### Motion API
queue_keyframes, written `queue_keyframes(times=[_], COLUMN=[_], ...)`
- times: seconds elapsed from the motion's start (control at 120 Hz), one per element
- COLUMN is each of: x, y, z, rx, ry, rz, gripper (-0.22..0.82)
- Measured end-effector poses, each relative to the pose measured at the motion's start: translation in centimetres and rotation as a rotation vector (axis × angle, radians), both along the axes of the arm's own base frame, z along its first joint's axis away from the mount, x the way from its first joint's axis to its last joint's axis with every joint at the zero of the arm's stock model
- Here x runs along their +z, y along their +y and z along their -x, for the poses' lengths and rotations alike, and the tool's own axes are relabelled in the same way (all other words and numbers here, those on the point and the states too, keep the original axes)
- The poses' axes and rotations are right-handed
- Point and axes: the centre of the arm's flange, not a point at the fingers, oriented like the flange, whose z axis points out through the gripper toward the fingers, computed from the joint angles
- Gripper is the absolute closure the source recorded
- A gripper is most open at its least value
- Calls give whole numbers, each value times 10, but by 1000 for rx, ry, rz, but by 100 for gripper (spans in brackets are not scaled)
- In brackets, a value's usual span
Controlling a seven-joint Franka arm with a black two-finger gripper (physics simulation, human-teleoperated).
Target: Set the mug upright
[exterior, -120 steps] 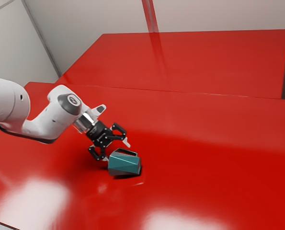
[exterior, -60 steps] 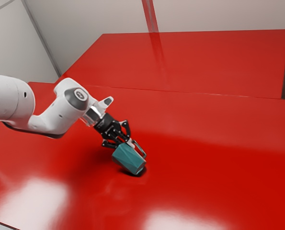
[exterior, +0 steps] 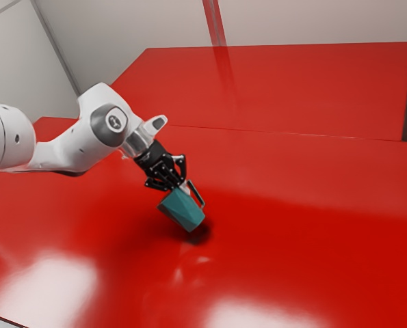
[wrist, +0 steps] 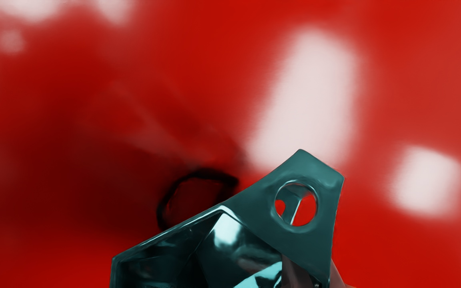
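The teal, faceted mug [exterior: 182, 210] hangs from the claw [exterior: 181, 187], just beyond its fingertips and a little above the glossy red table [exterior: 292, 253]. The claw is closed on the mug's wall near the mouth: in the wrist view one finger [wrist: 296, 274] reaches inside the mug, and the other shows outside, by the handle [wrist: 320, 236].

The mug is tilted, neither upright nor lying flat. Its long axis runs on from the claw in roughly the line of the hand, sloping down and away from it toward the exterior view's right. The mouth is the upper end and faces back toward the claw; the wrist view looks past the rim [wrist: 166, 233] into the dark, shiny inside. The base is the lower end, pointing away from the claw and down at the table.

The handle stands out from the mug's side, on the exterior view's right of the body, and its upper part is close beside the fingertips. Seen from the wrist, it has a round hole through its broad face.

Below the claw and the mug, a dark shadow [exterior: 200, 236] lies on the tabletop. The white arm [exterior: 83, 143] comes in behind the claw from the exterior view's left.
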Motion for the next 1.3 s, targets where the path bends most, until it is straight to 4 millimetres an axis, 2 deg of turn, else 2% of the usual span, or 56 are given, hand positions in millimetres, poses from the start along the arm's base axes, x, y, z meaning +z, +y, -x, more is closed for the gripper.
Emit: queue_keyframes(times=[0.242, 0.367, 0.467, 0.642, 0.933, 1.3], x=[29, 33, 34, 31, 21, -16], y=[8, 9, 9, 8, 11, 17], z=[-8, -8, 0, 11, 17, 10], rx=[-153, -205, -224, -229, -263, -268], ry=[-104, -122, -119, -79, -19, 31], rz=[-274, -371, -409, -428, -516, -573], gripper=[79, 79, 79, 79, 79, 79])
